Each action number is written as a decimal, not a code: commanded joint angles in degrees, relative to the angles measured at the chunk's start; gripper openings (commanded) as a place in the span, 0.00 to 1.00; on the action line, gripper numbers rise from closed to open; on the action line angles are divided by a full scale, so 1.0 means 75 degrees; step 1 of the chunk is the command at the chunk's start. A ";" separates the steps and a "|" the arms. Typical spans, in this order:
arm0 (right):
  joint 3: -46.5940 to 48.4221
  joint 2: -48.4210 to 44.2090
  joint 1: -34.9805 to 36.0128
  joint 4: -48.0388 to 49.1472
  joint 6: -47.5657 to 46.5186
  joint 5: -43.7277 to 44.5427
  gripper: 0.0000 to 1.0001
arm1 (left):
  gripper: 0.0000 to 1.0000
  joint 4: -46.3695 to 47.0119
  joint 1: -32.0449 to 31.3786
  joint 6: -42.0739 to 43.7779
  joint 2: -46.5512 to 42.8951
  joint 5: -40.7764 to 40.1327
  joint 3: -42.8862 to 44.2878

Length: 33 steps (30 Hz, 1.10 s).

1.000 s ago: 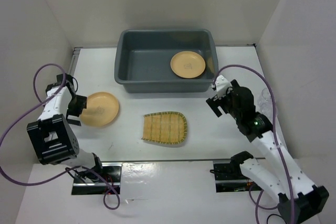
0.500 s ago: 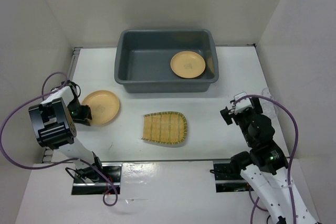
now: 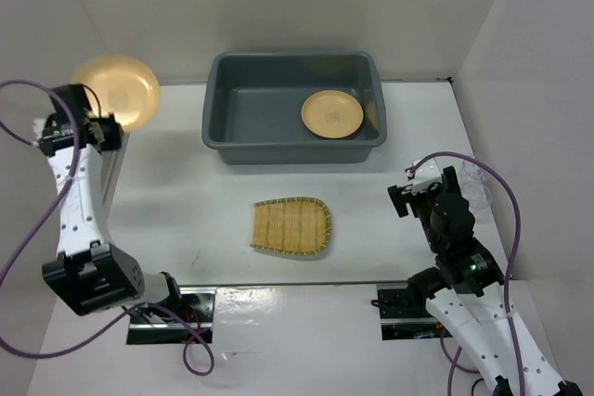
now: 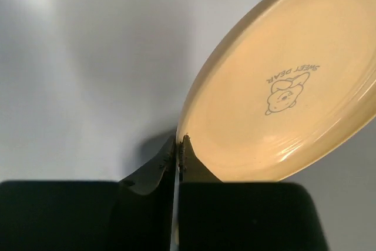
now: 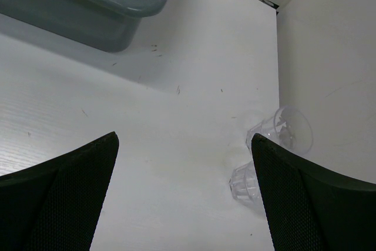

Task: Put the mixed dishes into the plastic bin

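One plate [image 3: 331,114] lies in the bin [image 3: 223,127]. The left gripper [image 4: 178,145] pinches the second plate [image 4: 282,86] by its rim, high up left of the bin. The tray [image 3: 290,226] and the two glasses wait on the table, the glasses near the wide-spread, empty right gripper [image 5: 183,142].

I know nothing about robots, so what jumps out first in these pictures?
A yellow plate held high at the far left, its rim pinched in the left jaws. Next, the big grey bin at the back with a second plate inside, and a woven tray lying on the table in front.
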 commanded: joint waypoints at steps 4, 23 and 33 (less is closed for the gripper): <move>-0.0030 0.0005 0.0303 0.0305 0.0148 0.0203 0.98 | 0.00 0.1445 -0.0652 -0.0452 0.0693 0.0937 0.2827; -0.0030 0.0076 0.0492 0.0305 0.0078 0.0203 0.95 | 0.00 -0.0850 -0.5484 0.2106 0.9607 0.2507 1.2310; -0.0030 0.0145 0.0492 0.0305 0.0078 0.0121 0.95 | 0.00 -0.0804 -0.5918 0.1777 1.1383 0.2990 1.3241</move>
